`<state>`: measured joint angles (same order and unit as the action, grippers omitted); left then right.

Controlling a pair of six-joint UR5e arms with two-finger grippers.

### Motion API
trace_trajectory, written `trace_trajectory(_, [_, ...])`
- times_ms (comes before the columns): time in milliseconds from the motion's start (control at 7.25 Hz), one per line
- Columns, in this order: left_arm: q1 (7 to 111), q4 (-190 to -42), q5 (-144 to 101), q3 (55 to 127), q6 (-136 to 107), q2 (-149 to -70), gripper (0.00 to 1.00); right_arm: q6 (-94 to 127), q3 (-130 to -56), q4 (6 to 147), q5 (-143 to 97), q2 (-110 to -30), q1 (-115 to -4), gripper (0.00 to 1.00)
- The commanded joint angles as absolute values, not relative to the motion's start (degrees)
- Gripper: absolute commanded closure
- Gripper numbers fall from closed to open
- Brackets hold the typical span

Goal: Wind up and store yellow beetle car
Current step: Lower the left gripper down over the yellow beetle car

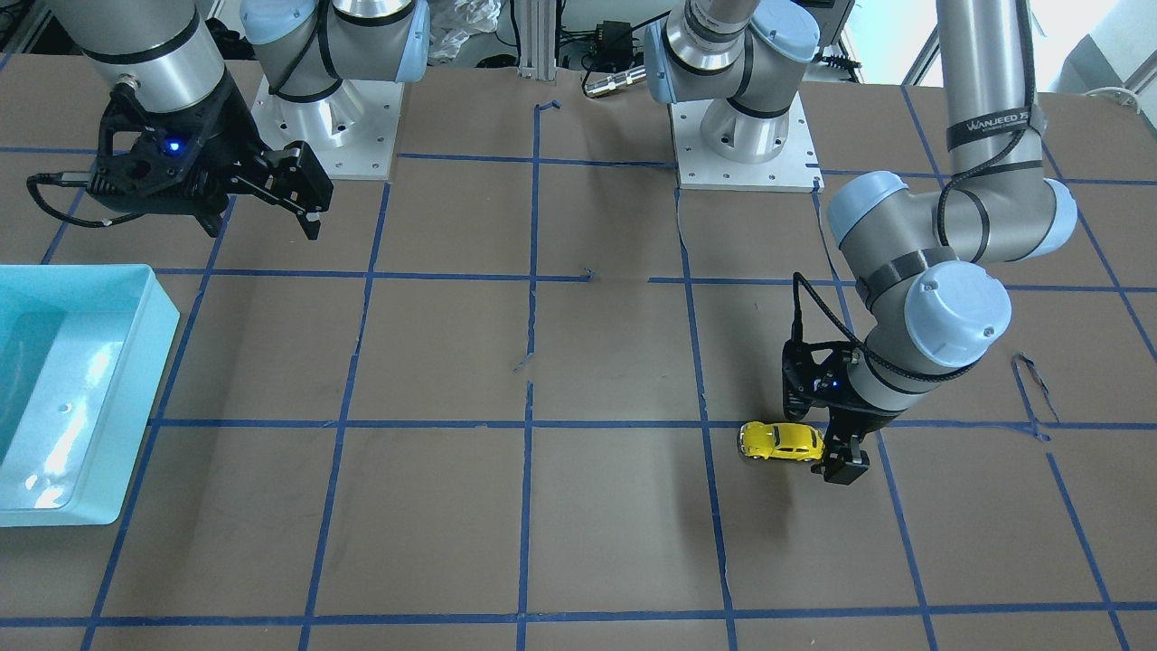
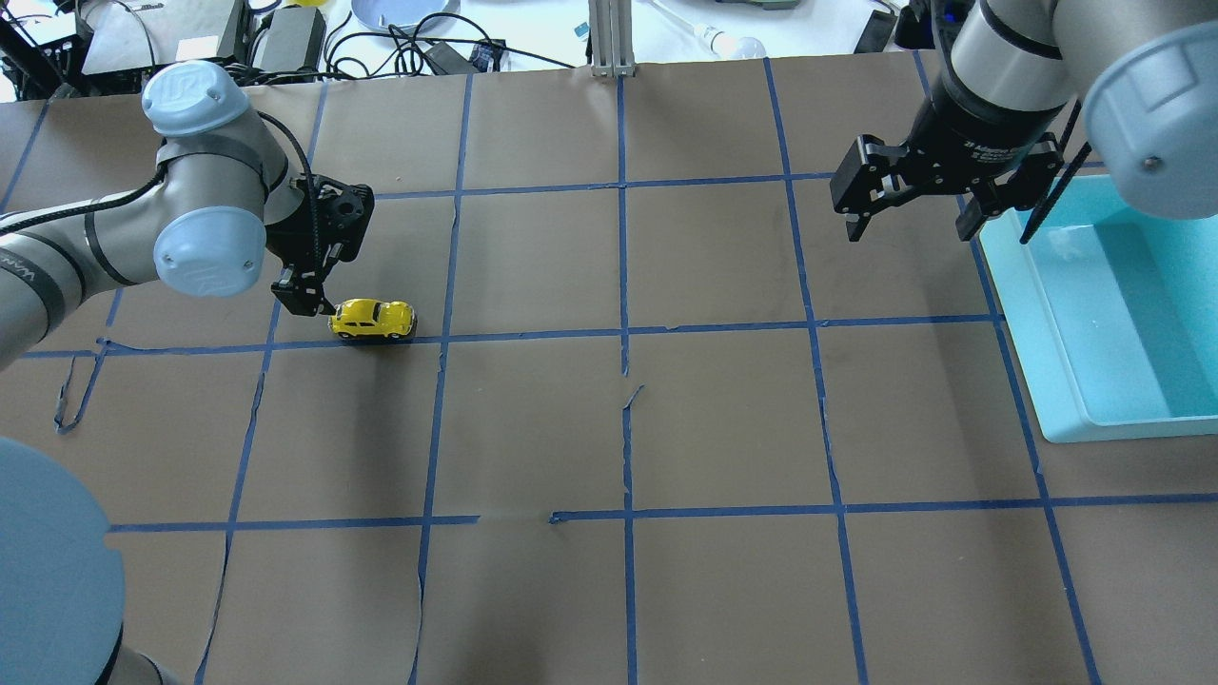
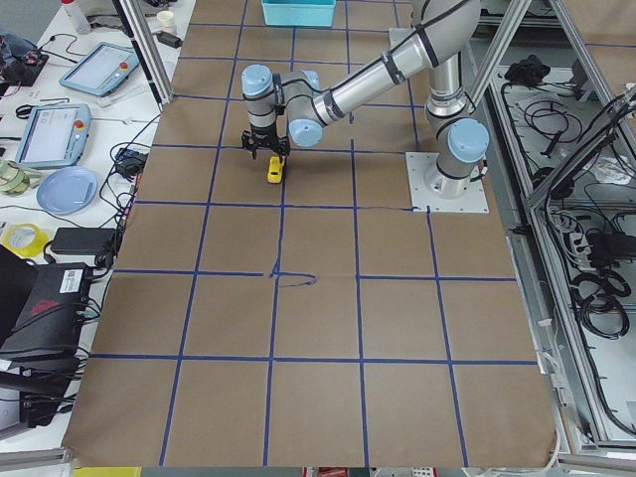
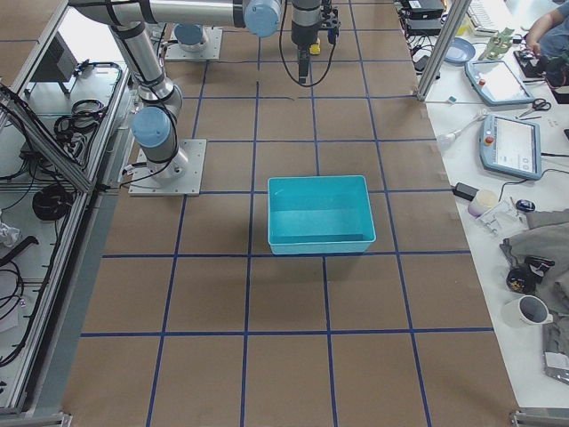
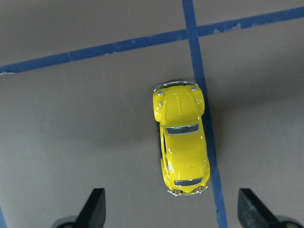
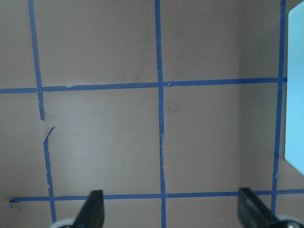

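Left hand (image 2: 304, 301) spread wide, low over the yellow beetle car (image 2: 373, 318)
The car sits on the bench (image 2: 723, 428) just ahead of that hand, touching neither finger; the right hand (image 2: 909, 224), also wide, hangs beside the blue bin (image 2: 1037, 362).

This is a robotics lab. The table (image 2: 723, 419) is papered brown and gridded with blue tape lines (image 2: 533, 335). A bolted arm base plate (image 1: 750, 176) sits at twelve o'clock in the front-facing view. In the left view, teach pendants (image 3: 50, 134) lie at nine o'clock and coiled cables (image 3: 596, 288) at three. Possibly power bricks (image 2: 285, 33) sit at eleven overhead.
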<state>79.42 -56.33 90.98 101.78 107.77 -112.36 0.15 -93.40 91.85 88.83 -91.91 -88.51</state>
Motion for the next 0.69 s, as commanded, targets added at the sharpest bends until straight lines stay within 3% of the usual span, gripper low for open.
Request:
trace_trajectory(0, [79.4,-56.1,90.4,103.2,103.3,-113.2,0.1,0.2,-93.4,91.8,88.8,-91.9,-88.4,0.0])
trace_trajectory(414, [79.5,-53.3,90.4,104.5,102.7,-115.0,0.14,0.1,-93.4,91.8,88.8,-91.9,-88.4,0.0])
trace_trajectory(552, [79.5,-51.7,90.3,105.1,102.8,-115.1,0.2,0.1,-93.4,91.8,88.9,-91.9,-88.4,0.0])
